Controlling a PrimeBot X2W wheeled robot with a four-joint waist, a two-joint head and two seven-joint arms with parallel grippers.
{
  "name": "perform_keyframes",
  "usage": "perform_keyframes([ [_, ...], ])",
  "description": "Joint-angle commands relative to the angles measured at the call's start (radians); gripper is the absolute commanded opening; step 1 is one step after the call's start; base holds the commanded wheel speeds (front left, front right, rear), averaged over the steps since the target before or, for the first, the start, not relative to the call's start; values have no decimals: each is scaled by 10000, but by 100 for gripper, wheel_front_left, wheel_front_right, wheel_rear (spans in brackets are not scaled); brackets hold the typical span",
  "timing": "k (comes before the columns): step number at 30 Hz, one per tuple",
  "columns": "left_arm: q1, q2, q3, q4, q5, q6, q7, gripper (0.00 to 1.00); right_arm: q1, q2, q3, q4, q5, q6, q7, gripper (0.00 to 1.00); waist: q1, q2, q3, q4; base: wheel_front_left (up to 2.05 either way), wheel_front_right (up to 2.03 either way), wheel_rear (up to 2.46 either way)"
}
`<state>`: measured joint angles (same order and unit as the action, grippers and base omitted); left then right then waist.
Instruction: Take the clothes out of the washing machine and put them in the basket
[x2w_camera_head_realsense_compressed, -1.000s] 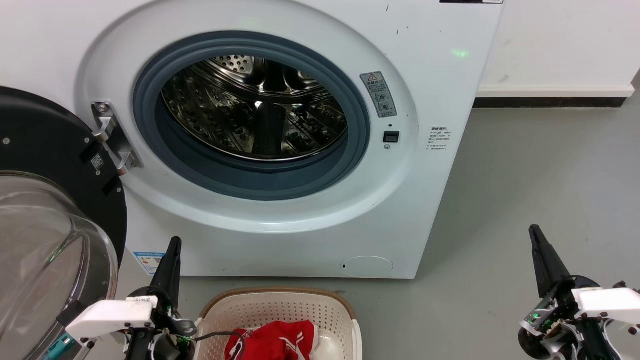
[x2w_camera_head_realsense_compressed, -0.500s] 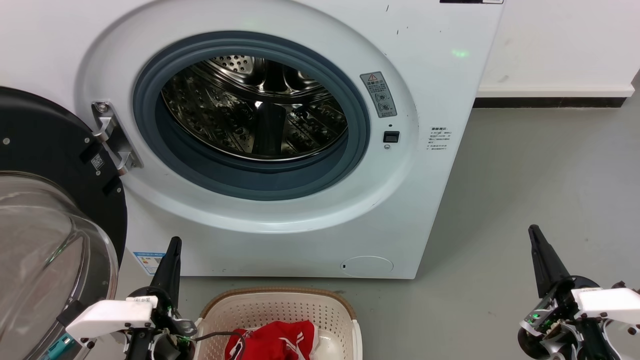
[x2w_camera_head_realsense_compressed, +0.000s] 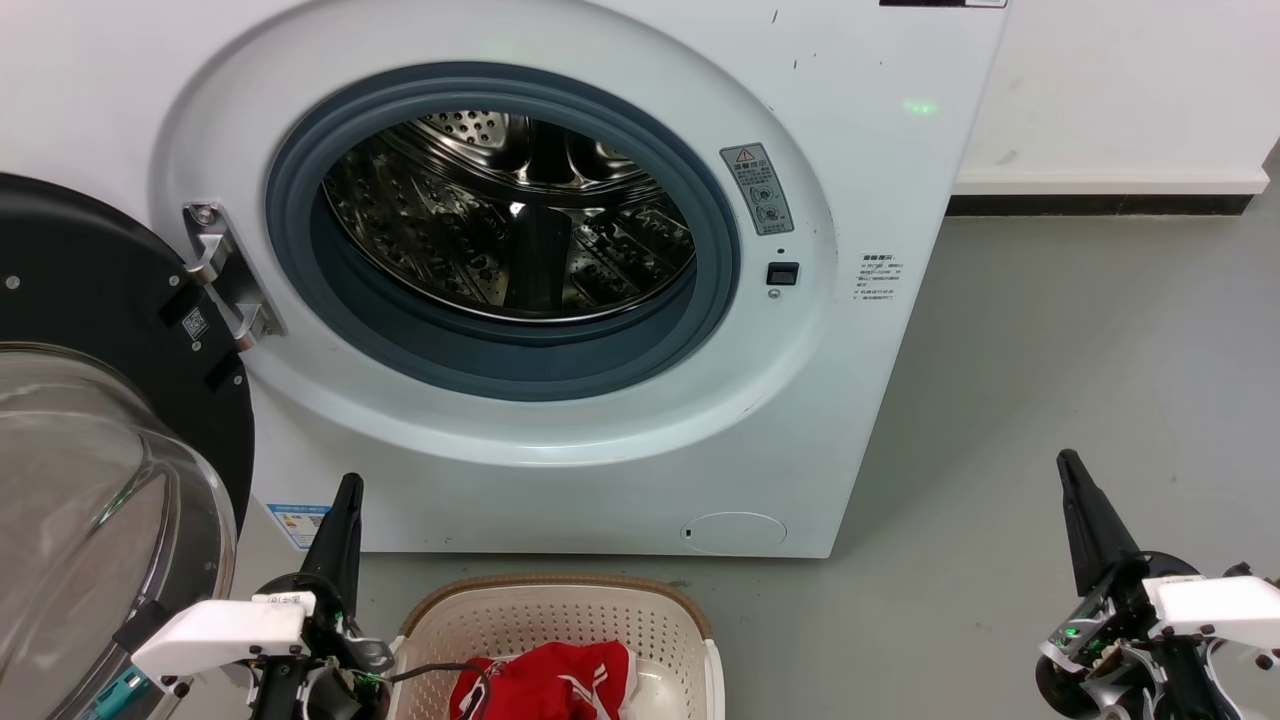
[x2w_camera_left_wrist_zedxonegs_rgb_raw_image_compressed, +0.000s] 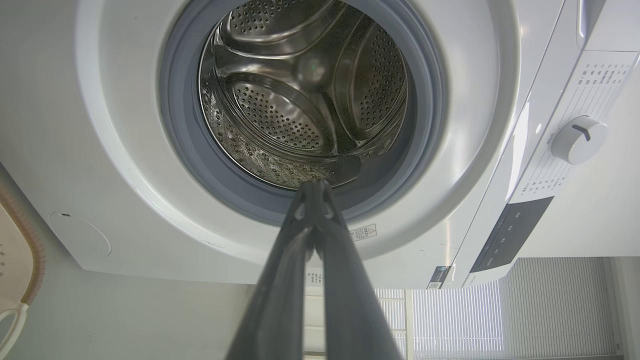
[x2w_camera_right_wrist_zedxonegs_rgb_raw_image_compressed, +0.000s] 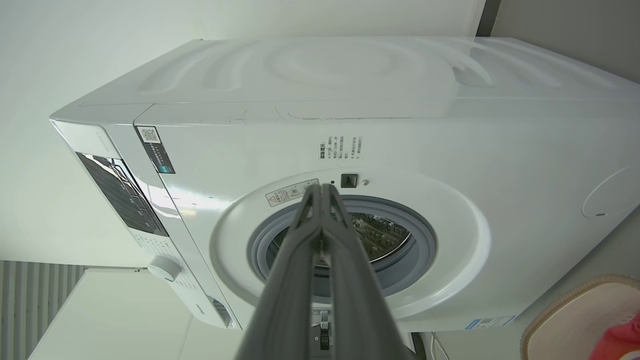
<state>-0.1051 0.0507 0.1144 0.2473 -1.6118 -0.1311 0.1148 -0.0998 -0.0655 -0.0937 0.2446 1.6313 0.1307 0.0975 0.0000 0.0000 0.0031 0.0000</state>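
Right, the clothes (x2w_camera_head_realsense_compressed: 545, 680) sit in the basket (x2w_camera_head_realsense_compressed: 560, 585), near centre on the floor (x2w_camera_head_realsense_compressed: 1050, 380), just in front of the washing machine (x2w_camera_head_realsense_compressed: 850, 150).

- Clothes: bright red fabric with white stripes, bunched in a loose heap with raised folds. They likely handle light, limp and non-fragile. The cloth looks smooth, so a shallow pinch may slip. Best hold is a raised fold near the top of the heap, taken deep between the fingers. Expect drape and trailing ends on any lift.
- Drum (x2w_camera_head_realsense_compressed: 510, 220): perforated polished steel with smooth raised paddles. No red shows inside. The lowest near part hides behind the gasket (x2w_camera_head_realsense_compressed: 520, 375) in the head view, but the left wrist view looks equally bare. Judgement: unloading looks finished.
- Gasket: a thick grey rubber ring, matte.
- Machine shell: glossy white, a few scuffs far right.
- Door (x2w_camera_head_realsense_compressed: 90, 480): a domed clear glass bowl in a black rim, swung open at left on a metal hinge (x2w_camera_head_realsense_compressed: 225, 275).
- Basket: cream plastic with perforated walls, rounded corners and a brown woven-look rim. Rigid enough, probably light.
- Left gripper (x2w_camera_head_realsense_compressed: 347, 495): fingers pressed together, holding nothing, left of the basket.
- Right gripper (x2w_camera_head_realsense_compressed: 1070, 470): fingers likewise closed and empty, well right of the basket.
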Motion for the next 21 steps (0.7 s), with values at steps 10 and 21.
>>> perform_keyframes([
  [10,-67,-13,31,-33,-22,-23,25,0,-147,33,-41,19,-60,0,55,0,0,0,0,0,0,0,0],
  [21,-67,-13,30,-34,-22,-23,24,0,-150,52,-67,21,-93,0,64,0,0,0,0,0,0,0,0],
])
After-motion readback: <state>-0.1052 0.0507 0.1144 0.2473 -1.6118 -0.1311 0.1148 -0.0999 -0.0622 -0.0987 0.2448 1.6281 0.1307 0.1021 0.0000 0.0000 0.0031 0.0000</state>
